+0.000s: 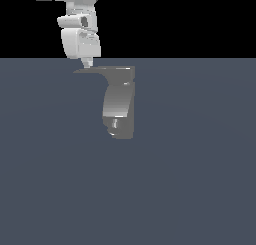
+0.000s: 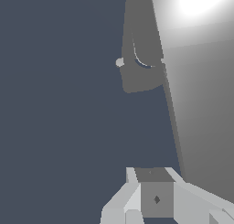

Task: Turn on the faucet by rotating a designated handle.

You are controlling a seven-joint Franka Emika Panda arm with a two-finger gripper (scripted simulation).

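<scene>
Contact looks made: my fingers (image 1: 87,64), closed narrow with nothing held, press beside the handle (image 1: 102,70) atop the faucet (image 1: 119,106); turning still seems undone.

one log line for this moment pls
phase: approach | gripper: at pointed end of handle, contact unclear | jaws: cannot tell | faucet: upright

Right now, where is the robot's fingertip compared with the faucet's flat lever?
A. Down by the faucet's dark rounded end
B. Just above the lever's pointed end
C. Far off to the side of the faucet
B: in the exterior view the gripper sits right over the pointed tip of the handle atop the faucet.
</scene>
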